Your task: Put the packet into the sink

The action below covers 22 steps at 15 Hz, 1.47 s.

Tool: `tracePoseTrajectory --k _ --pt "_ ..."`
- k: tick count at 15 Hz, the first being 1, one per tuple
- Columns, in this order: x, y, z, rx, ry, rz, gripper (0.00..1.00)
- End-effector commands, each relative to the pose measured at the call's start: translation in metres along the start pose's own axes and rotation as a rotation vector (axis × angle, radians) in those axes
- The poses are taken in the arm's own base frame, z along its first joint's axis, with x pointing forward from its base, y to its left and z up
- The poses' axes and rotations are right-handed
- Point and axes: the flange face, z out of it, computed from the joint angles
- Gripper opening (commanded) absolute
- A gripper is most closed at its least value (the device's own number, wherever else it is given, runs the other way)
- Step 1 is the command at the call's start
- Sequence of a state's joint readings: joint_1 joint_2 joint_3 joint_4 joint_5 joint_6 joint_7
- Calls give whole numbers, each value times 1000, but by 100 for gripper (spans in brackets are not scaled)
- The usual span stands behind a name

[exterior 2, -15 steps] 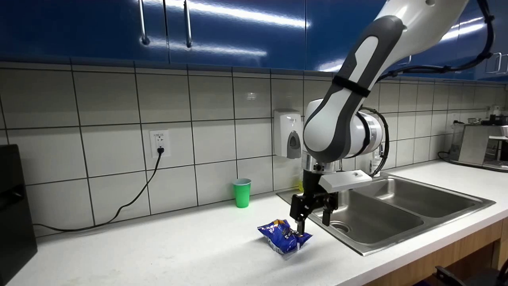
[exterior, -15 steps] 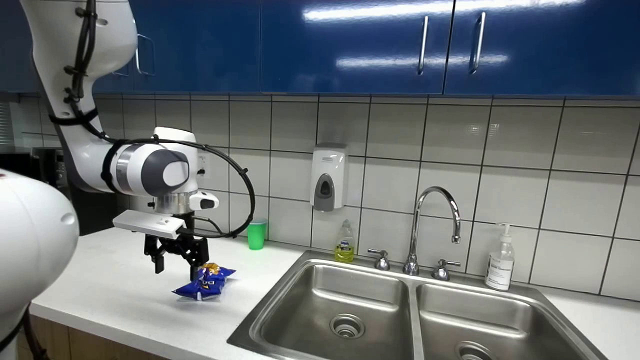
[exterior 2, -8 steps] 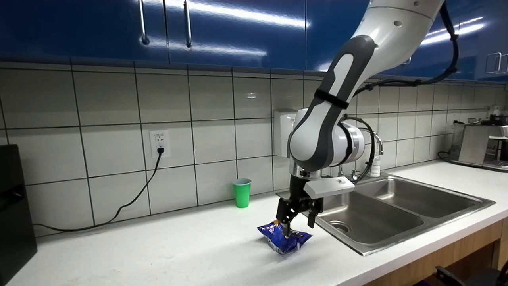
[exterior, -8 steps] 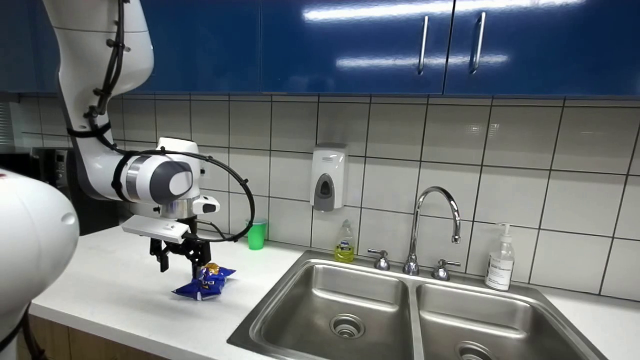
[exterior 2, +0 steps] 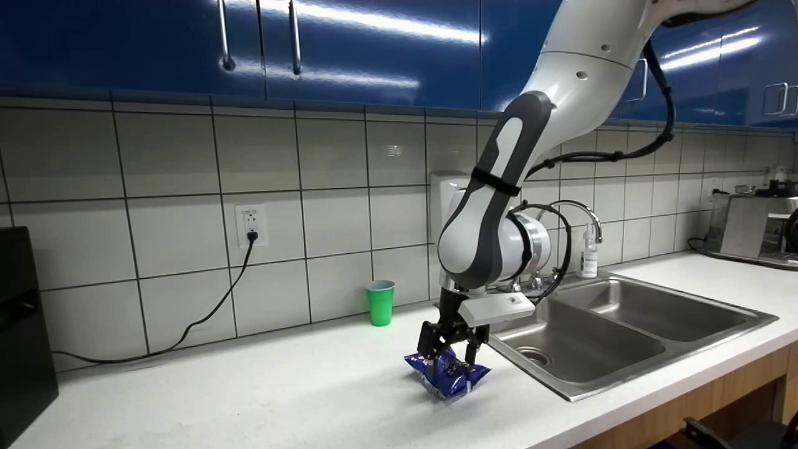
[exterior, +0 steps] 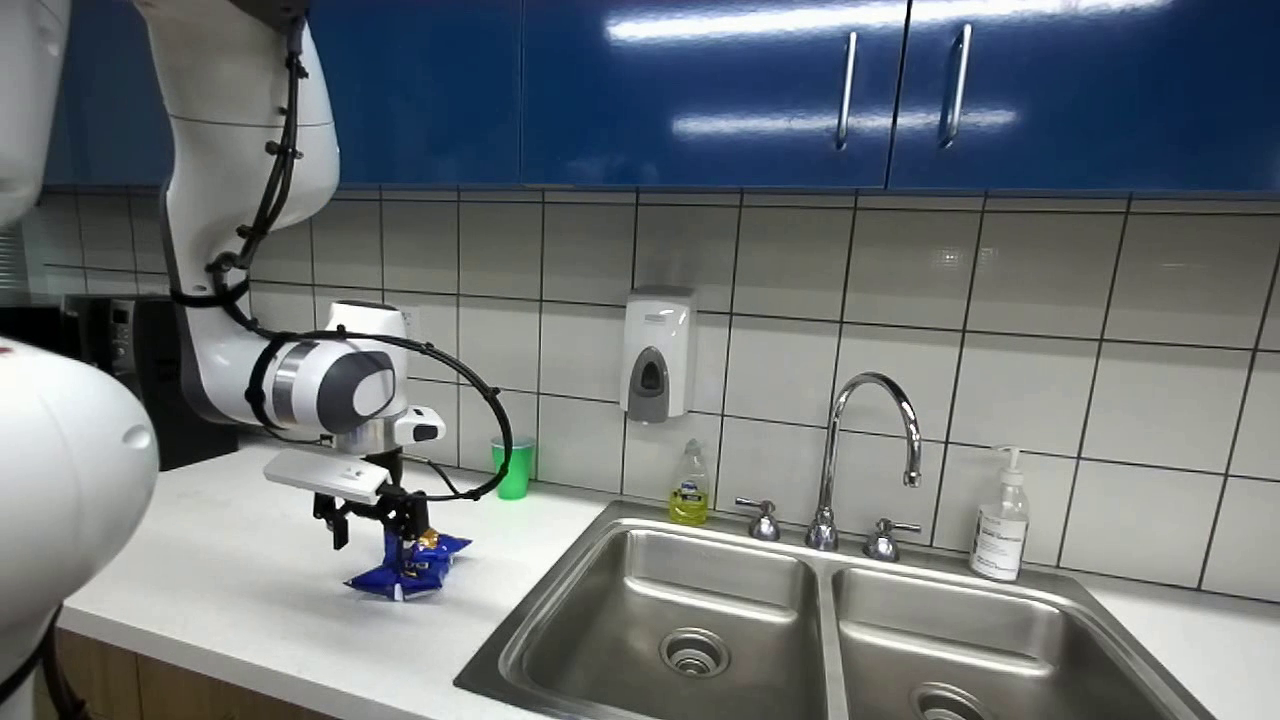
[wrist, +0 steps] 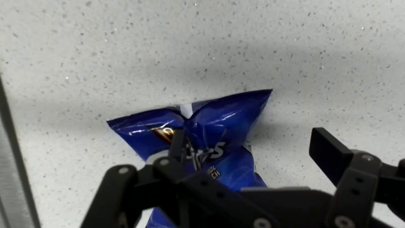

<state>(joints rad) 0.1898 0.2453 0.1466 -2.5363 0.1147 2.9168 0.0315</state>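
Note:
The crumpled blue foil packet lies on the white counter in both exterior views [exterior: 425, 572] [exterior 2: 454, 379] and in the wrist view [wrist: 221, 123]. My gripper [exterior: 372, 550] is low over it, open and holding nothing; it also shows in an exterior view [exterior 2: 450, 368] and in the wrist view [wrist: 251, 142]. In the wrist view the left finger overlaps the packet's middle, and the right finger is over counter beside it. I cannot tell whether the left finger touches the packet. The steel double-basin sink [exterior: 828, 615] is beside the packet, also in an exterior view [exterior 2: 570, 391].
A green cup [exterior: 514, 470] [exterior 2: 381, 305] stands behind the packet near the tiled wall. A chrome faucet [exterior: 829, 470], a yellow dish-soap bottle [exterior: 690, 492] and a white pump bottle [exterior: 1000, 530] stand at the sink's back. A black appliance [exterior 2: 28, 324] is at an edge.
The open gripper has come down and across to the packet, rightward in an exterior view and leftward in an exterior view. The packet has not visibly moved.

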Motion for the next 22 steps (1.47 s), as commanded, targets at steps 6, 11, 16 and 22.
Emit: tracePoseTrajectory --k 6,11,16,22 --pt "37 4 23 -14 77 14 100" --pt "43 26 28 -110 23 4 100" --pt "42 37 24 -202 -16 13 100" --pt "37 26 23 -240 -60 45 73"
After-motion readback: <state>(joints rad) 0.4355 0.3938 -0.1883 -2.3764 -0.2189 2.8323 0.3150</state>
